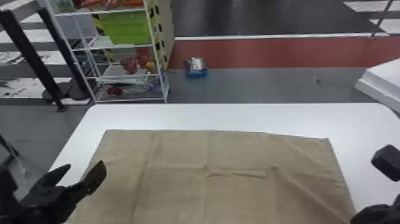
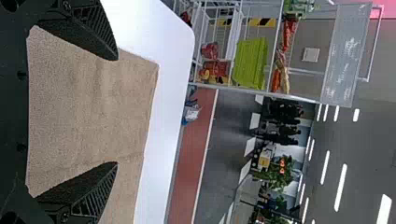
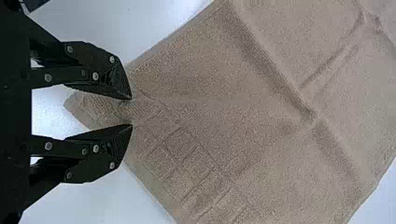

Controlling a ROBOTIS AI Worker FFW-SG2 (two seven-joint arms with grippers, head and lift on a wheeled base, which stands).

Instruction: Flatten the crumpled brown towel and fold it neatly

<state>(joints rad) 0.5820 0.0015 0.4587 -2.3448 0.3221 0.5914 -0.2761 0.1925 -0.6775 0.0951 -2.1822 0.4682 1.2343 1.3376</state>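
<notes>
Both end effectors of mine have their fingers apart: the left [image 1: 86, 164] hangs by the brown towel's [image 1: 178, 149] left side, while a corner of the towel shows in or under the narrow gap of the right end effector [image 3: 131, 111]. The left is clear of the cloth; whether the right touches it, I cannot tell.

Flattening looks mostly done: the towel lies spread on the worktop [image 1: 238, 116] between my end effectors, though a short ridge [image 1: 238, 175] and a diagonal wrinkle [image 1: 309, 192] lead toward the right one. I judge that smoothing these is left, then the neat folding.

Ahead of both end effectors, a white band of worktop separates the towel's far hem from the far edge, giving some room to move; a wire rack [image 1: 165, 74] stands past that edge, ahead of the left. Beside that end effector the worktop's side edge runs near, so sideways room seems tighter.
</notes>
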